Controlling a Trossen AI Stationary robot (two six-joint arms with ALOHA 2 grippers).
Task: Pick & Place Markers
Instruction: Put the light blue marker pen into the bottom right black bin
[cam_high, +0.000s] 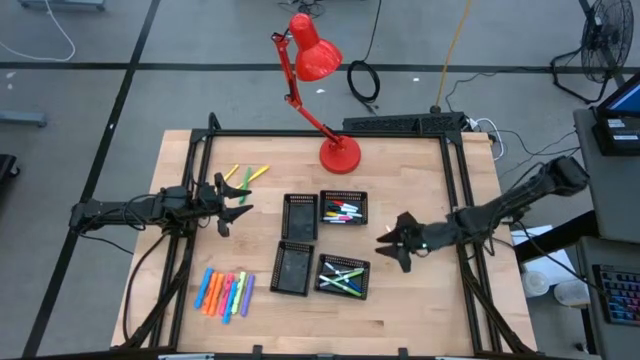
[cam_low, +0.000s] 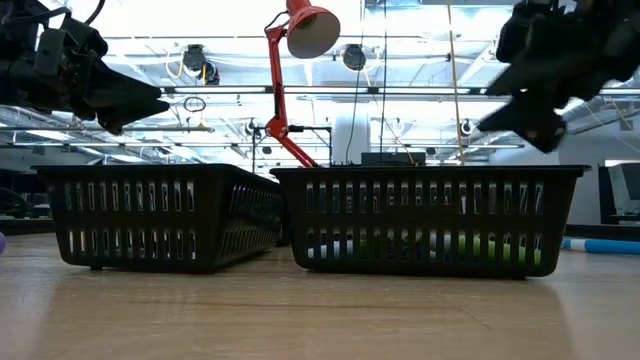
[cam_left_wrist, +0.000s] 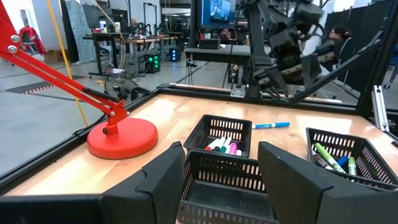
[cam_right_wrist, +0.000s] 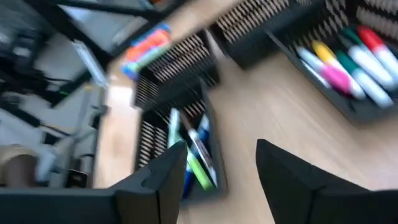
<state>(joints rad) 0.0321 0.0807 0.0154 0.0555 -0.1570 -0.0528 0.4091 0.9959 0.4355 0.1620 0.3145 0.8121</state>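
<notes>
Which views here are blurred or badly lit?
Right wrist view: motion-smeared throughout, the markers in the tray only streaks. Low view: bright ceiling lights behind leave the mesh trays and both grippers as dark silhouettes. High and left wrist views: evenly lit and sharp.

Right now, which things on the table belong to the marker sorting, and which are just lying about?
Job:
- neon markers, loose in a row
- yellow-green markers, loose
- white-bodied markers, in a tray
- blue-green markers, in a tray
- four black mesh trays

Just about:
- red desk lamp
- power strip
</notes>
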